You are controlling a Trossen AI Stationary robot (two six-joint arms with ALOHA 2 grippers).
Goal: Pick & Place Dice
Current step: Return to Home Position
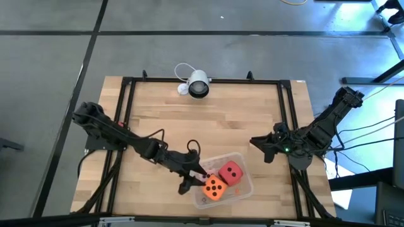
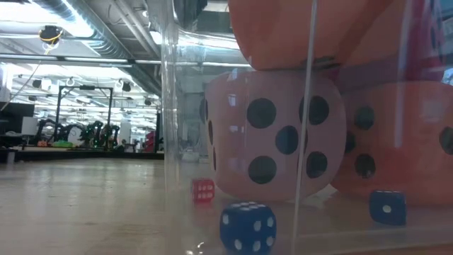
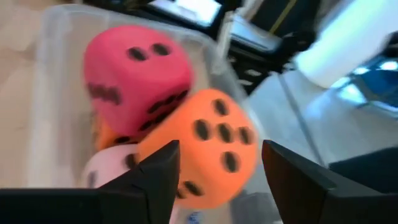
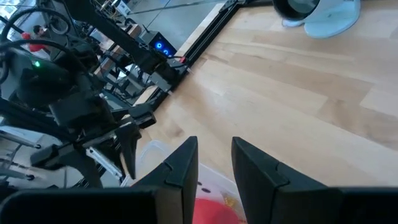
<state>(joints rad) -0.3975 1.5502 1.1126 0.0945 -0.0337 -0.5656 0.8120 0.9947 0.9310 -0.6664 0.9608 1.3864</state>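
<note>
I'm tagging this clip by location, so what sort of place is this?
Probably a robotics lab or workshop: exposed ceiling ducts overhead, what look like more arm rigs on distant benches, and a wooden table standing on a bare concrete floor.

I count four big dice in one clear tub (image 1: 248, 186) at five o'clock on the table: two orange, the top orange die (image 1: 215, 187) and the lower orange die (image 2: 396, 142); one red die (image 1: 231, 171); and one pale pink die (image 2: 276, 134). There are three small dice: the first blue die (image 2: 247, 227), the second blue die (image 2: 388, 207), and one small red die (image 2: 203, 189). I have two grippers, the left gripper (image 1: 191, 183) at six o'clock and the right gripper (image 1: 257, 148) at three. One white camera (image 1: 198, 84) sits at twelve.
</note>
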